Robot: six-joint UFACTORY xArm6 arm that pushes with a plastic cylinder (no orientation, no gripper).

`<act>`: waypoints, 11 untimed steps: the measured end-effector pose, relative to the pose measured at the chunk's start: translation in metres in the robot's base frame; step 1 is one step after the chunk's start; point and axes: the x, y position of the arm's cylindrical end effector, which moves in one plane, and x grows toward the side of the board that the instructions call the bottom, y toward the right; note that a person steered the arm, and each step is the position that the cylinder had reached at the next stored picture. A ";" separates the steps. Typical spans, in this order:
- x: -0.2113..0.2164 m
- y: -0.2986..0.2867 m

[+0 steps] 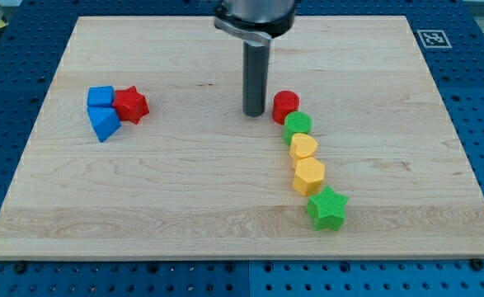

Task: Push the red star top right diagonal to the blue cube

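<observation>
The red star lies at the board's left, touching the right side of the blue cube. A second blue block, wedge-like, sits just below the cube and touches the star's lower left. My tip is near the board's middle, far to the right of the star and cube, just left of a red cylinder.
A chain of blocks runs down from the red cylinder: a green cylinder, a yellow heart, a yellow hexagon and a green star. The wooden board lies on a blue perforated table.
</observation>
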 end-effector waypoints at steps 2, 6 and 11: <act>0.025 -0.049; 0.047 -0.179; -0.003 -0.174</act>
